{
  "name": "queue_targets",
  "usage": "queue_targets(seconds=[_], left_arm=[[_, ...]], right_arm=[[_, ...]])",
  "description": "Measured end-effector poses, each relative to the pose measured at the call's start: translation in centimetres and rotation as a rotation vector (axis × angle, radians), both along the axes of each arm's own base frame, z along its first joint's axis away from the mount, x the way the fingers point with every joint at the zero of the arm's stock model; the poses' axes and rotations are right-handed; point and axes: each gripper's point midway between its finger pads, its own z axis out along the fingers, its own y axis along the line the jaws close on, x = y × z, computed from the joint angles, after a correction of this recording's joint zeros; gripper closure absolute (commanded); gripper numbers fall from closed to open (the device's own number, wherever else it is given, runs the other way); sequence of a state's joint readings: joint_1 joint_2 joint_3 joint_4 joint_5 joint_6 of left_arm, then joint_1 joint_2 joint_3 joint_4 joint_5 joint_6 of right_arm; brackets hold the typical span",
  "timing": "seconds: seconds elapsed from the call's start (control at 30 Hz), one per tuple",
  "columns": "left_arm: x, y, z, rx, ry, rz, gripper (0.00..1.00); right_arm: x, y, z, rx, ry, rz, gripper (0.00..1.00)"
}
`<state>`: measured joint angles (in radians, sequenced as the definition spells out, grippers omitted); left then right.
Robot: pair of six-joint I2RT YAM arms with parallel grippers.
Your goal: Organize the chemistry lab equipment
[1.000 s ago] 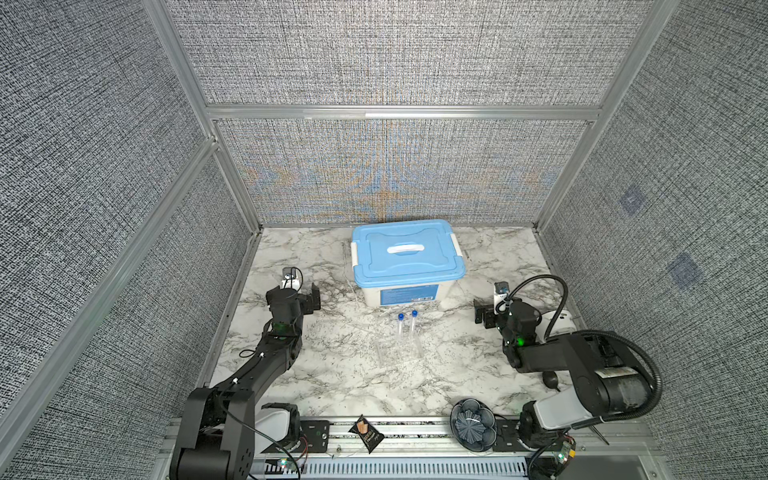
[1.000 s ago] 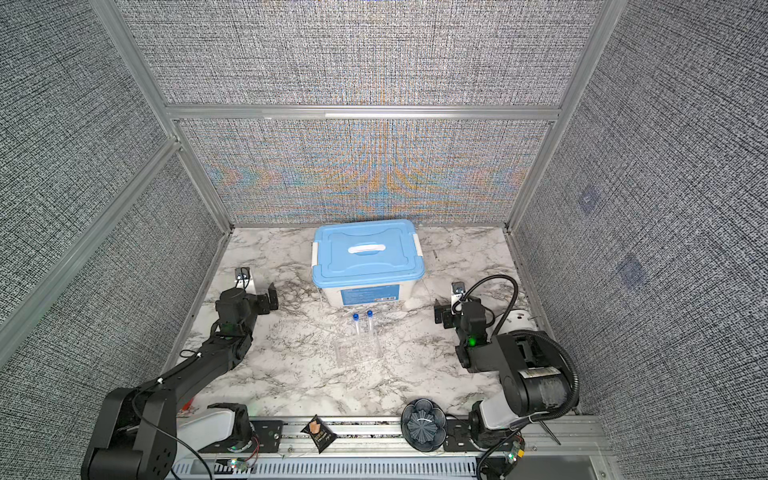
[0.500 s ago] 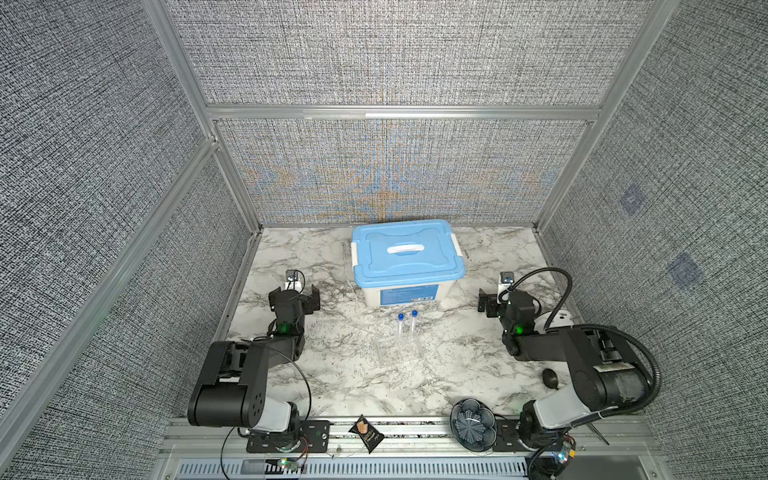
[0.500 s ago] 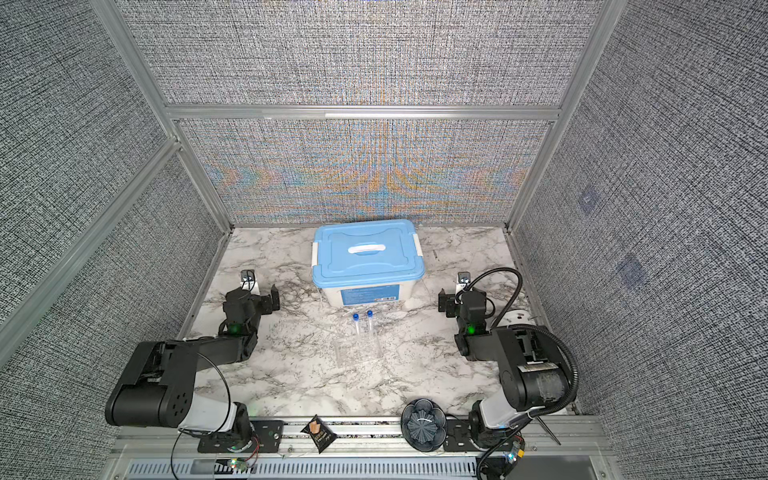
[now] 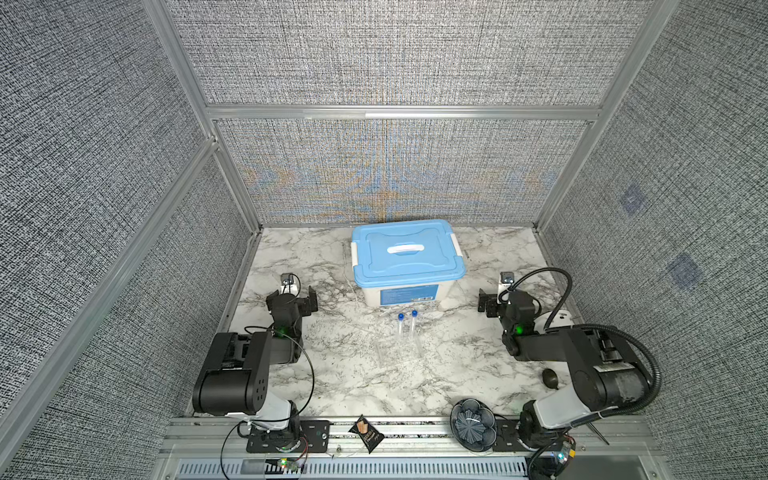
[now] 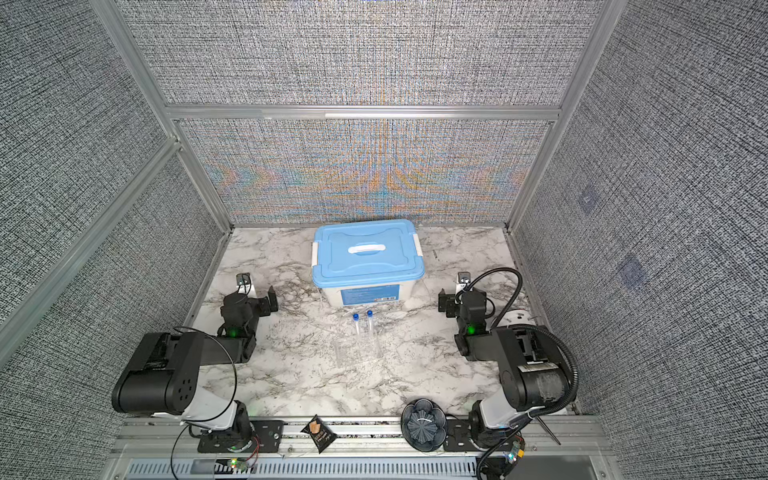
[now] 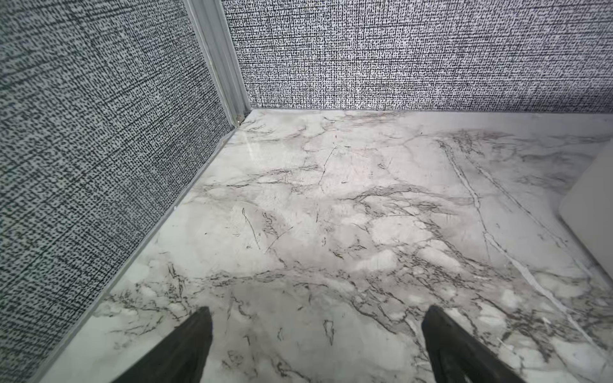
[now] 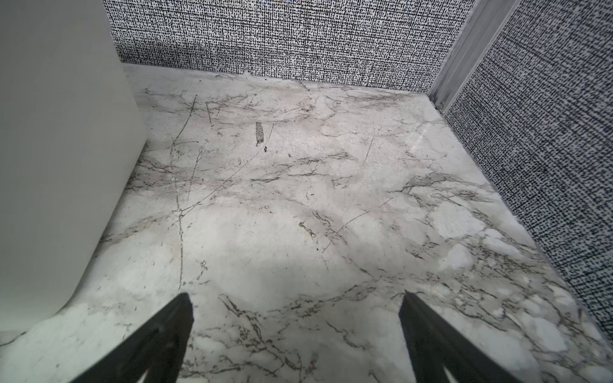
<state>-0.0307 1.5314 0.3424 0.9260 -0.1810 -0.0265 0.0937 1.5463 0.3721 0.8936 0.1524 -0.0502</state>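
Two slim clear tubes with blue caps (image 5: 400,326) (image 6: 356,326) stand side by side in a clear plastic rack (image 5: 399,349) (image 6: 357,351) at mid table, just in front of the box. A white rounded piece (image 5: 562,322), maybe a dish, shows partly behind the right arm. My left gripper (image 5: 293,297) (image 7: 316,315) hangs open over bare marble near the left wall. Near the right wall, my right gripper (image 5: 509,301) (image 8: 297,301) is open too, with only marble between its fingers. Both are well apart from the rack.
A white box with a shut blue lid (image 5: 405,255) (image 6: 368,253) stands at the back middle; its wall shows in the wrist views (image 7: 593,199) (image 8: 59,165). On the front rail lie a dark blue bowl (image 5: 473,424) and a black packet (image 5: 365,432). A small dark lump (image 5: 550,377) lies by the right arm.
The left arm has folded back over its base; the right one has barely moved. The grippers stayed roughly in place and open. The tubes, rack and box have not moved.
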Motion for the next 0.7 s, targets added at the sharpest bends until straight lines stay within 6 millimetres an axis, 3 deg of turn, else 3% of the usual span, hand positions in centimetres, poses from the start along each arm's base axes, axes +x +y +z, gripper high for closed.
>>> queue_targets(seconds=[0.57, 0.7], left_arm=[[0.0, 0.0, 0.1, -0.001, -0.002, 0.000, 0.01], [0.0, 0.0, 0.1, -0.001, -0.002, 0.000, 0.01]], right_arm=[[0.4, -1.0, 0.0, 0.043, 0.011, -0.010, 0.01], [0.4, -0.5, -0.1, 0.054, 0.014, 0.018, 0.01]])
